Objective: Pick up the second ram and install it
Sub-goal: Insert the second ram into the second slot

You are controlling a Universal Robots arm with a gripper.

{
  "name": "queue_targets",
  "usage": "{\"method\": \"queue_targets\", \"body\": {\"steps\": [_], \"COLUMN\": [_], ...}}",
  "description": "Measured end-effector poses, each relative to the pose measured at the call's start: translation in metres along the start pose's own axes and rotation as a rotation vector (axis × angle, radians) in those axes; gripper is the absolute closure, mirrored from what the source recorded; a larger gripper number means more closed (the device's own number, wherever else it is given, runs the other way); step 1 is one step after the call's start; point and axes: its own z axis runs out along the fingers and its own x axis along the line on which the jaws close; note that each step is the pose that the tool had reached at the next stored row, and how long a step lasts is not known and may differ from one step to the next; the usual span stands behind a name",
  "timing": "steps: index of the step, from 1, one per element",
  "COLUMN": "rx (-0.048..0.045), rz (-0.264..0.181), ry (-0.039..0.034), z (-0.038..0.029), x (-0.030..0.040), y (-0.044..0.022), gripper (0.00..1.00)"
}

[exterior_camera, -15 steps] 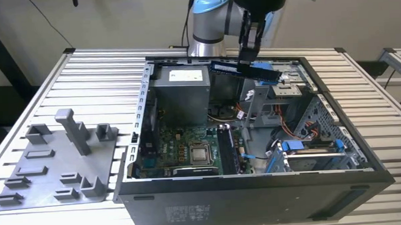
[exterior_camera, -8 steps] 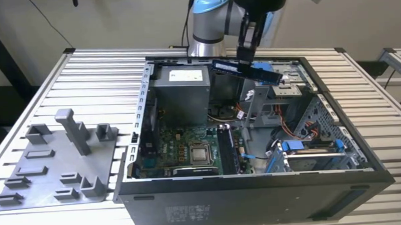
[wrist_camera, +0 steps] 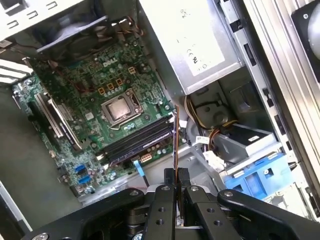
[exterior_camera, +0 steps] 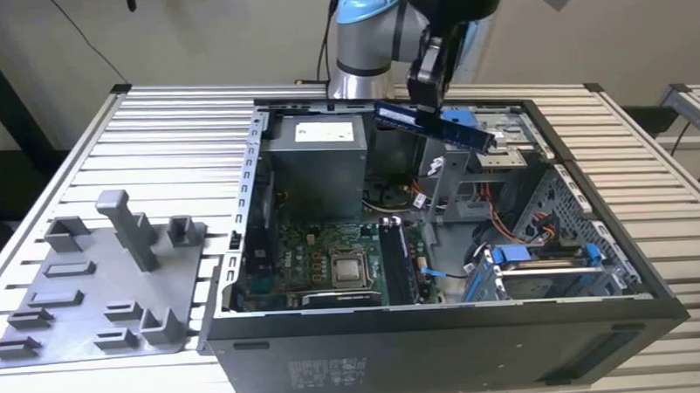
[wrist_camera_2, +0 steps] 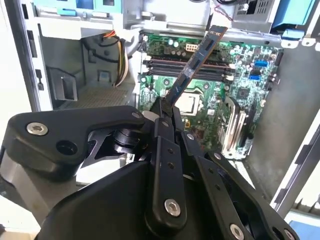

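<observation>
The second ram [exterior_camera: 437, 124] is a long dark strip, tilted and held in the air above the open computer case [exterior_camera: 448, 333], over its rear middle beside the drive cage. My gripper [exterior_camera: 423, 99] is shut on it near its middle. In the second wrist view the second ram [wrist_camera_2: 194, 65] sticks out from my gripper [wrist_camera_2: 165, 108] towards the motherboard's memory slots [wrist_camera_2: 186, 63]. In the first wrist view the second ram [wrist_camera: 176, 142] appears edge-on as a thin line above my gripper [wrist_camera: 176, 175], near the memory slots [wrist_camera: 137, 141]. It hangs clear of the board.
The grey power-supply box [exterior_camera: 313, 150] sits at the case's rear on the exterior view's left. The CPU [exterior_camera: 350, 268] lies on the green motherboard. A blue drive bracket [exterior_camera: 539, 255] and cables fill the right side. A grey holder plate [exterior_camera: 98, 301] with posts lies on the slatted table.
</observation>
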Motion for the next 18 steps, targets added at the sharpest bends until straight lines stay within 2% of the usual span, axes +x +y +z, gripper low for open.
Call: {"method": "queue_targets", "body": {"steps": [10, 18], "rx": [0.012, 0.0201], "rz": [0.154, 0.258], "ry": [-0.0003, -0.0005], "z": [0.0, 0.0001], "x": [0.0, 0.0], "y": [0.0, 0.0], "gripper": [0.86, 0.86]}}
